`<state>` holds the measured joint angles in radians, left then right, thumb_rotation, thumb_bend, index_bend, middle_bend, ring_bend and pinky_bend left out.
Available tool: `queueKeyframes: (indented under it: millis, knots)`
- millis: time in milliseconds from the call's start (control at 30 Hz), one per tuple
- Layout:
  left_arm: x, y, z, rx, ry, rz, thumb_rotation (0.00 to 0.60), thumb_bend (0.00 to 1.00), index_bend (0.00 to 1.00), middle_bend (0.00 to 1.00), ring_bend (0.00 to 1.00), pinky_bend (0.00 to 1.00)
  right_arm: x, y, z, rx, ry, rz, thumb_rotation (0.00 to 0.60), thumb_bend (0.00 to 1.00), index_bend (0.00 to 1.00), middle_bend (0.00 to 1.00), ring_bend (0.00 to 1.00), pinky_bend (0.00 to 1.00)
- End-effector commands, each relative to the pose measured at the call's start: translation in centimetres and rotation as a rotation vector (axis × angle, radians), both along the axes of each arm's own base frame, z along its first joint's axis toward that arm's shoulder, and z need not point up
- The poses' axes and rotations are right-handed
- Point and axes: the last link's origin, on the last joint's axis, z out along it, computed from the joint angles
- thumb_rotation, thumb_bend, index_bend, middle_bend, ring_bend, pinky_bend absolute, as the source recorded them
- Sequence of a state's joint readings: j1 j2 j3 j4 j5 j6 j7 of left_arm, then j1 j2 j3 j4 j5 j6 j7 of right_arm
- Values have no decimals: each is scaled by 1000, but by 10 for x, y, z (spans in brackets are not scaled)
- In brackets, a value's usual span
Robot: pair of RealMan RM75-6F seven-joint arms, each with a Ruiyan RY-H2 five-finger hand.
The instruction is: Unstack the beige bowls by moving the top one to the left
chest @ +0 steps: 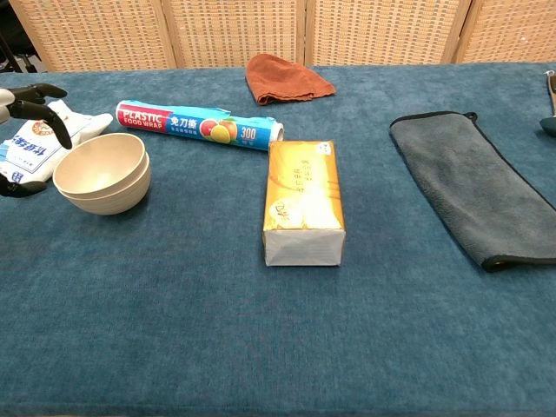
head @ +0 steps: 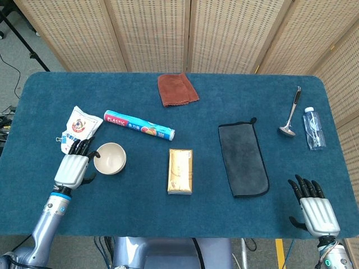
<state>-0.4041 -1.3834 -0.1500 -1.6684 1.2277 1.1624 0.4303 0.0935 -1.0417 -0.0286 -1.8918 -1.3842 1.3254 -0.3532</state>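
Two beige bowls sit stacked, one inside the other, on the left part of the blue table. My left hand hovers just left of the stack with its fingers spread and nothing in it; whether a fingertip touches the rim I cannot tell. Far off, at the table's front right corner, my right hand is open and holds nothing; the chest view does not show it.
A white flour bag lies behind my left hand. A plastic wrap roll, a rust cloth, a yellow tissue pack, a dark grey towel, a ladle and a water bottle lie further right.
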Motion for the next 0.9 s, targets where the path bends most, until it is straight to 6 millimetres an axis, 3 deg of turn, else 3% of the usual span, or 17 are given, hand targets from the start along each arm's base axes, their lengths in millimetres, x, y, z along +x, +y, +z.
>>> queueKeyframes:
  millis: [33,900]
  knots:
    - [2,1,-3,-5,1,-3,600,272,369,0,53,5,0,0,0,0,-1,1,600,260,55,0,0,0]
    - [9,2,-27,-31,32,-22,600,284,390,0,52,5,1,0,4,-17,-8,4,600,260,55,0,0,0]
